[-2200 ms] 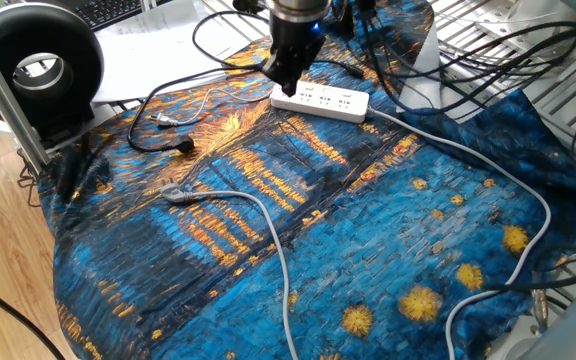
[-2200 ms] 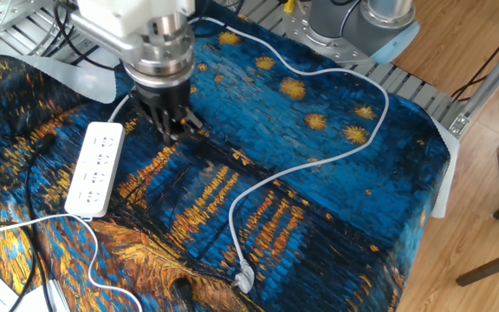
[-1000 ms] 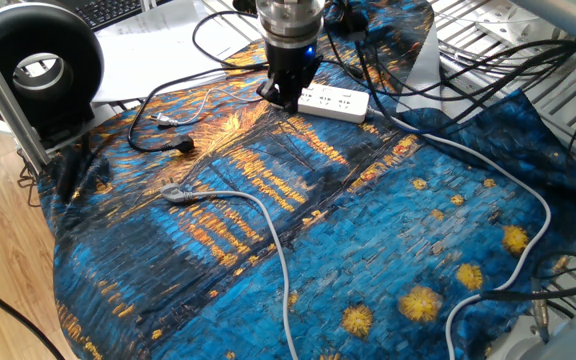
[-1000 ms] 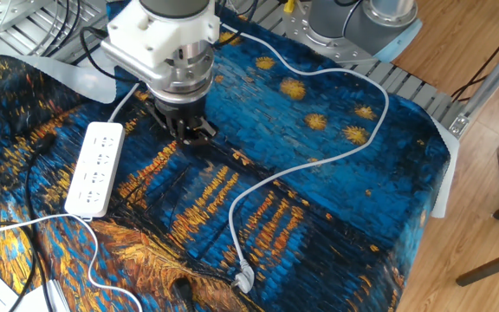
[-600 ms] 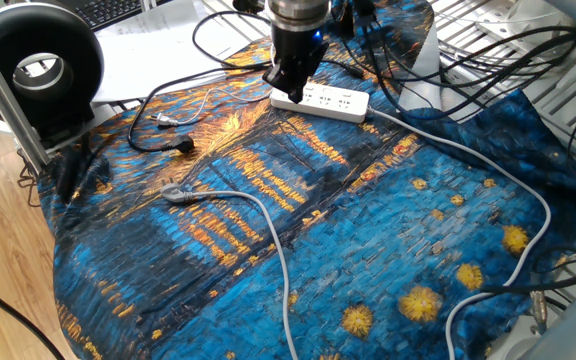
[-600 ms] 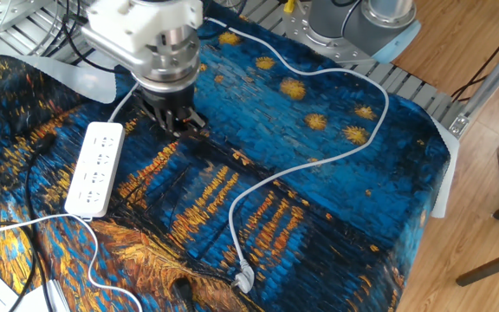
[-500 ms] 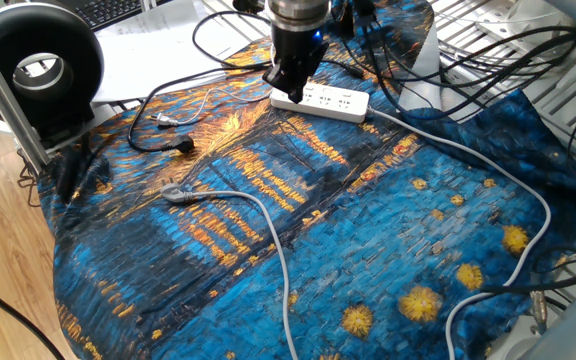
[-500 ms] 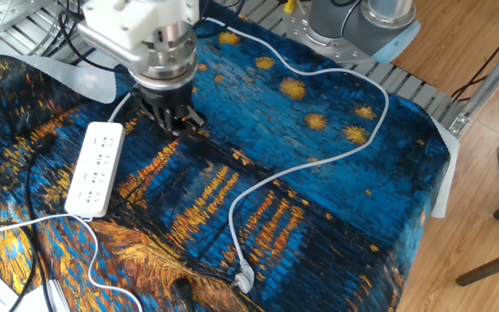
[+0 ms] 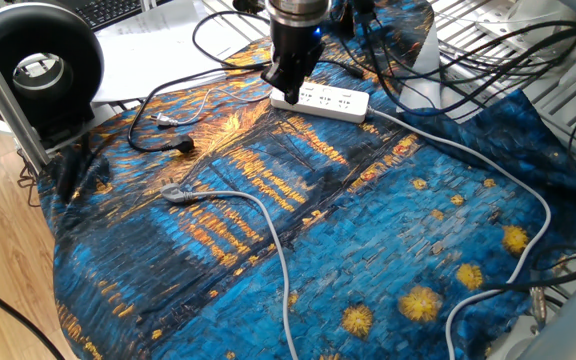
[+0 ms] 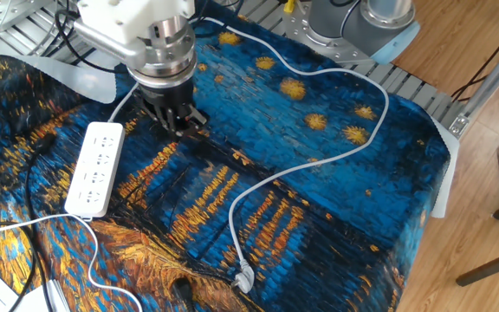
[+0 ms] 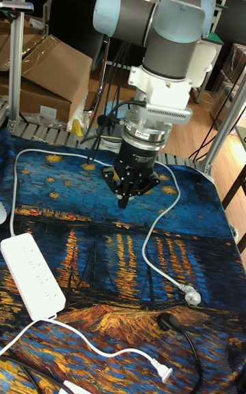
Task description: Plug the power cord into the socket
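Gripper is hanging well above the blue-gold cloth, fingertips drawn close together w/ nothing between them. Power cord isn't in the jaws: its black plug is lying on the cloth well apart from the gripper, toward the cloth's near edge in the tall view. In one fixed view the plug is sitting far left of the gripper; in the other fixed view it's at the bottom edge.

Socket is lying flat beside the gripper, near but not touching; its white cord is running off past the strip's end.

Grey-white cable is looping across the cloth centre, silvery tip resting near the plug. Open cloth is lying between gripper and plug. Cloth's right edge is dropping off beside a wooden floor.
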Available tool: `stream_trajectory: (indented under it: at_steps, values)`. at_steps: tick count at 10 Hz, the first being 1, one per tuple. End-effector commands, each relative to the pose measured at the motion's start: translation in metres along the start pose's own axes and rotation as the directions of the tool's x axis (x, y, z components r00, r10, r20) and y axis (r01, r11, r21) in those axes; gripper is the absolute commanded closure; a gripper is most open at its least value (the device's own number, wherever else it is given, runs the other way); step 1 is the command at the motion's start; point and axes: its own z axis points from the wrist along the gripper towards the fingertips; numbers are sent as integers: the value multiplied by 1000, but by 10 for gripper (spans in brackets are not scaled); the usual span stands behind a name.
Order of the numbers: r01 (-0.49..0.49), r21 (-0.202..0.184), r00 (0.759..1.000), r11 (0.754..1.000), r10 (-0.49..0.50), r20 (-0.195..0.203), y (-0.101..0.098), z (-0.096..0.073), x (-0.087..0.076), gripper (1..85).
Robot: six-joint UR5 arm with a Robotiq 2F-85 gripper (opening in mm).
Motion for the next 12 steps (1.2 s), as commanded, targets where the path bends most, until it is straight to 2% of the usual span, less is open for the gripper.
stream_trajectory:
  at_steps: [1, 2, 3, 4, 5, 6, 8, 10, 11, 12]
  values:
    - [261, 104, 959, 960, -270, 82, -22, -4, -28, 830]
    - [318, 75, 946, 945, -322, 42, -16, -3, -16, 763]
    - [278, 50, 959, 959, -280, 46, -6, 4, -18, 723]
    - [281, 25, 959, 959, -282, 31, 2, 10, -20, 720]
    - [262, -30, 965, 965, -261, 40, 21, 15, -31, 720]
    - [261, -23, 965, 965, -260, 37, 28, 21, -45, 727]
    - [228, 29, 974, 973, -228, -4, 38, 31, -71, 747]
    - [206, 41, 978, 978, -206, -11, 54, 36, -88, 753]
    - [226, 41, 974, 973, -226, -7, 54, 40, -91, 753]
    - [270, 53, 962, 961, -269, -39, 40, 36, -79, 763]
